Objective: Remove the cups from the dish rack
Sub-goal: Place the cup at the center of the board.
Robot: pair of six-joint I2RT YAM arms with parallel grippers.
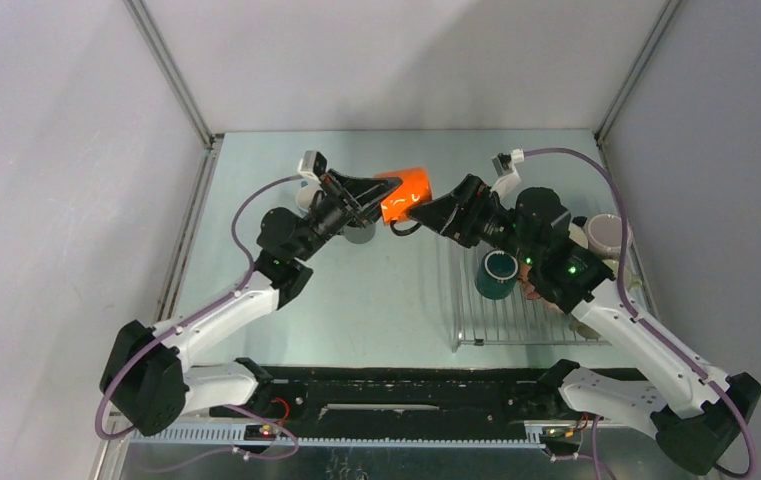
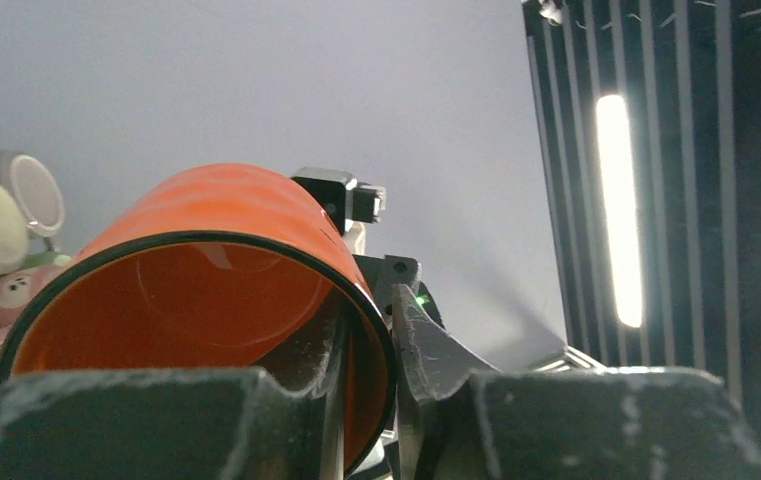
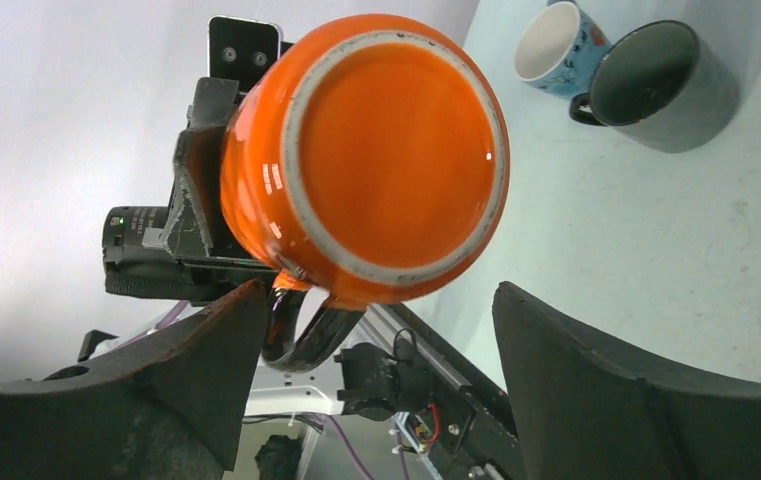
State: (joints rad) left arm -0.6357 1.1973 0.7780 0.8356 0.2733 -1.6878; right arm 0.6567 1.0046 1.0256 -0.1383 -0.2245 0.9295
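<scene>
Top external view: the orange mug (image 1: 408,190) is seen held in the air above the table (image 1: 376,300), between the two grippers and just left of the dish rack (image 1: 516,325). It is tipped on its side, with the mouth turned toward the left gripper (image 1: 381,203) and the base toward the right gripper (image 1: 428,215). In the left wrist view, the left gripper (image 2: 371,340) is shown clamped on the wall of the orange mug (image 2: 206,300), with one finger set inside the rim and the other outside it. In the right wrist view, the right gripper (image 3: 376,300) is shown spread wide, and the glazed base of the orange mug (image 3: 386,150) is framed beyond its fingers, with the dark handle hanging just beside one of them; whether that finger is touched cannot be told. A dark teal mug (image 1: 497,275) is seen upside down on the rack, and a pale mug (image 1: 606,235) is seen near its right edge. On the table, a grey mug (image 3: 656,85) is standing upright near a white and blue mug (image 3: 556,45).
</scene>
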